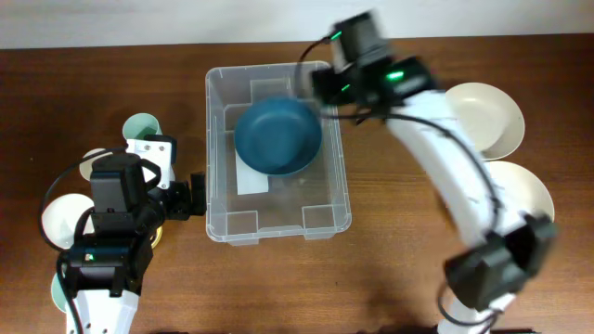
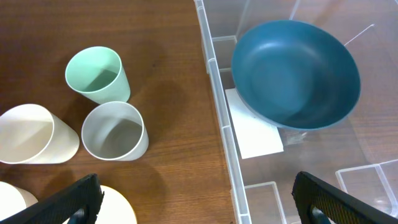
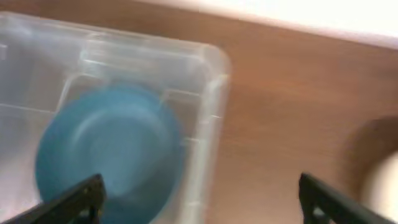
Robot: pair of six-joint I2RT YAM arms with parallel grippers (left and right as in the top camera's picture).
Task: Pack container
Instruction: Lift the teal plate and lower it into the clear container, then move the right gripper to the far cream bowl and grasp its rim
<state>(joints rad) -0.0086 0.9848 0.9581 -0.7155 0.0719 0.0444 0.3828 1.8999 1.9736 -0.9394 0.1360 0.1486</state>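
Observation:
The clear plastic container point(image 1: 329, 199) stands mid-table with a white label point(image 1: 252, 181) on its base. A dark blue bowl point(image 1: 277, 137) lies inside it, tilted toward the far end. My left gripper point(image 1: 197, 195) is open and empty just outside the container's left wall point(image 2: 219, 112), straddling it in the left wrist view point(image 2: 202, 205), where the blue bowl point(image 2: 295, 74) also shows. My right gripper point(image 1: 325, 85) is open and empty above the container's far right corner point(image 3: 208, 112). The right wrist view is blurred; the bowl point(image 3: 106, 155) shows below it.
Left of the container stand a mint green cup point(image 2: 96, 74), a grey-white cup point(image 2: 115, 132), a cream cup and a white dish point(image 2: 121, 208). Two cream bowls point(image 1: 483, 116) point(image 1: 520, 190) lie to the right.

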